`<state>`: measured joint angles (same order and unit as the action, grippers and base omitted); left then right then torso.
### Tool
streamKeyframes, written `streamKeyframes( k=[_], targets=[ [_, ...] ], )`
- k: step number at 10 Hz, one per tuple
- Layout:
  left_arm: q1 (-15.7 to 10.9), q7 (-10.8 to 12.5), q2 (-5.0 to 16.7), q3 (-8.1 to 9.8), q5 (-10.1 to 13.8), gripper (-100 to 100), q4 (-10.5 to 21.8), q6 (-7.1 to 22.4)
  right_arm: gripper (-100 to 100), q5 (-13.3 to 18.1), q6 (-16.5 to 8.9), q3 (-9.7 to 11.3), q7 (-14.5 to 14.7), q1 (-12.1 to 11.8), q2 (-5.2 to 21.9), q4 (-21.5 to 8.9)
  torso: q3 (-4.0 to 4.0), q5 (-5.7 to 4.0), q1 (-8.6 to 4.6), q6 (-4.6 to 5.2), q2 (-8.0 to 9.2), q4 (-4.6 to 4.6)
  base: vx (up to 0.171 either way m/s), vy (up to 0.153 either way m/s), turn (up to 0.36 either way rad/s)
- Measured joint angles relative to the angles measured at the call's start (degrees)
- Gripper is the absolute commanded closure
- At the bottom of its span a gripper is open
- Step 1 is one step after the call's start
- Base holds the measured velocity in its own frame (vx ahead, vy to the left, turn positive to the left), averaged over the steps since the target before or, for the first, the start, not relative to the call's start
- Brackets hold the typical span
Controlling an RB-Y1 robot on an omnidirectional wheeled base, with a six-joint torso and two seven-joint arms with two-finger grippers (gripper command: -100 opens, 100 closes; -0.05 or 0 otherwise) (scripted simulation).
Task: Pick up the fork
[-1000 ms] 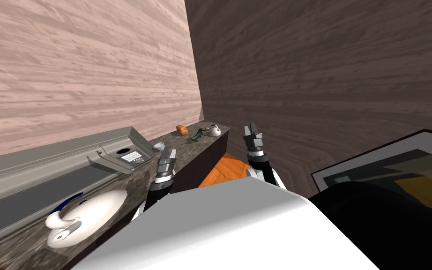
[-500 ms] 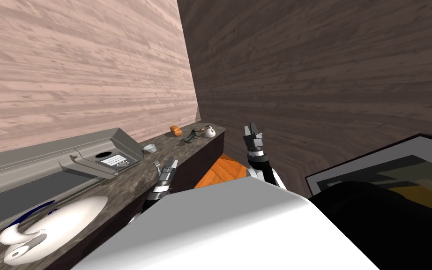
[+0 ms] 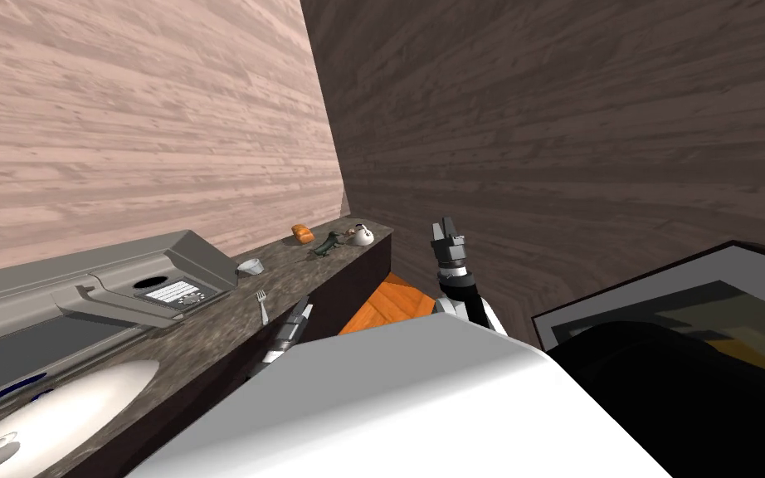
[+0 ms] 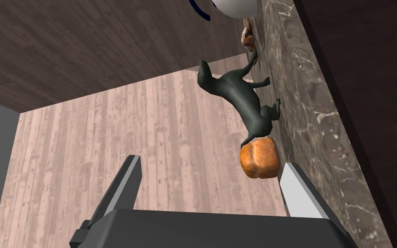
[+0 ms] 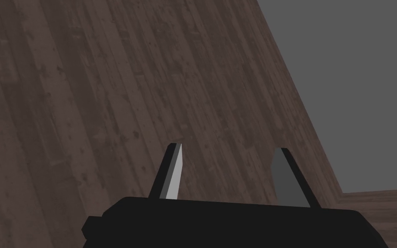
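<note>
Dark marbled stone forms the counter. In the head view the fork lies flat near the counter's front edge, between a small white cup and the left hand, which sits just beside it at that edge. The right hand is raised, well apart from the counter.

In the left wrist view the left hand's fingers are spread wide and empty. They point along the counter toward an orange bread roll and a dark animal figure.

In the right wrist view the right hand is likewise open, holding nothing.

The likely risk is that the left hand, aimed past the fork, closes on nothing, knocks the counter's edge, or skids the thin fork away.
</note>
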<state>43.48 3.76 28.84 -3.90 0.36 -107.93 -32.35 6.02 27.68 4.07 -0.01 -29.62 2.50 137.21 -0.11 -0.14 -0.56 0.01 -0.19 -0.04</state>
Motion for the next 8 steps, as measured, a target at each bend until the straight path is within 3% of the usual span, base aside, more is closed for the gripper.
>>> streamKeyframes(
  k=[2,3,5,8],
  targets=[
    [3.30,0.96,3.11,0.08,0.71,-100,0.48,0.95,0,0.00,0.00,0.00,0.00,0.00,0.00,0.00,0.02,0.02,0.12,0.00,0.05,0.01,0.031,-0.103,-0.025],
    [3.71,1.31,4.28,-0.02,0.95,-100,1.25,1.58,0,0.00,0.00,-0.01,0.00,0.00,0.01,0.00,0.04,0.03,0.24,0.01,0.07,0.02,0.027,-0.111,-0.042],
    [4.91,2.40,7.16,-0.28,1.66,-100,4.47,2.11,0,0.00,0.00,-0.01,0.00,0.00,0.01,0.00,0.05,0.03,0.22,0.00,0.09,0.02,0.038,-0.105,-0.030],
    [8.88,3.79,11.59,-0.72,2.67,-100,8.82,2.01,0,0.00,0.00,-0.01,0.00,0.00,0.01,0.00,0.01,0.04,0.23,0.01,0.02,0.01,0.044,-0.091,-0.023]
  ],
)
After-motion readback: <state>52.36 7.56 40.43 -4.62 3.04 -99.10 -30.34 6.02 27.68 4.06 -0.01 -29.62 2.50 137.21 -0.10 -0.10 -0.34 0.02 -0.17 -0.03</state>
